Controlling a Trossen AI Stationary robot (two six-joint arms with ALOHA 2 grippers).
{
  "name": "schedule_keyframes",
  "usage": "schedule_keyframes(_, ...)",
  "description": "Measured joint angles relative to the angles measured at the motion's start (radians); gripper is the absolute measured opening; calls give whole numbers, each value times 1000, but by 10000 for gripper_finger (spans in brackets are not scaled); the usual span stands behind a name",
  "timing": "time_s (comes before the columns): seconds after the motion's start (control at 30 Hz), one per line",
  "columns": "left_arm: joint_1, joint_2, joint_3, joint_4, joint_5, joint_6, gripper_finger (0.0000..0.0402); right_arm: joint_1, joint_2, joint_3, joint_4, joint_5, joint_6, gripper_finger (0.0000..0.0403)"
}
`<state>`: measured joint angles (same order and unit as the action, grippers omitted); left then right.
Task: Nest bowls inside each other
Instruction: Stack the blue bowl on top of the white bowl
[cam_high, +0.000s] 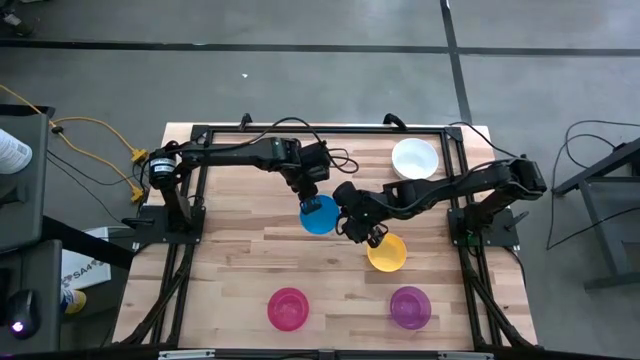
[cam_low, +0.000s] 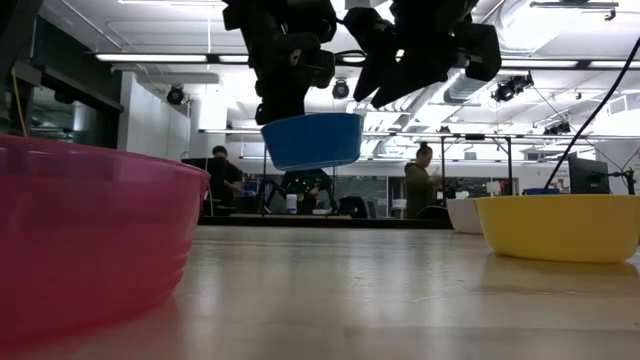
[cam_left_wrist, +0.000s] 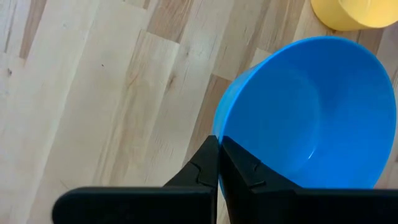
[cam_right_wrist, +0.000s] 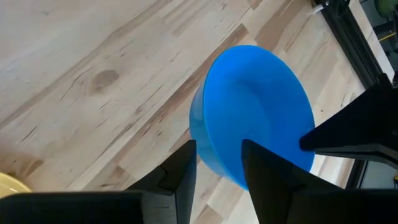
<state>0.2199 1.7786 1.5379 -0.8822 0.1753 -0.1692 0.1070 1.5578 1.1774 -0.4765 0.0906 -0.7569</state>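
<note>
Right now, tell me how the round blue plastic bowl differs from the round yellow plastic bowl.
The round blue plastic bowl hangs above the table; the round yellow plastic bowl rests on it. The left gripper pinches the blue bowl's rim; nothing holds the yellow. Both sit upright and look similar in size.

Two matte-black jointed arms, boxy links w/ rounded joints. Left arm (cam_high: 240, 152): thin black cable looping off wrist, silver-ringed base joint. Right arm (cam_high: 470, 185): same build. Fingers (cam_right_wrist: 180, 171) flat, black, square-edged.
</note>
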Motion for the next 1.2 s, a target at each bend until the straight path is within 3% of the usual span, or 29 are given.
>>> schedule_keyframes(0.83,-13,0,0,17,-3,-23,0,-1,0,0,9,-24,55,121)
schedule_keyframes(1.2,-26,1,55,-38,-25,5,0,0,0,0,33,-41,81,121)
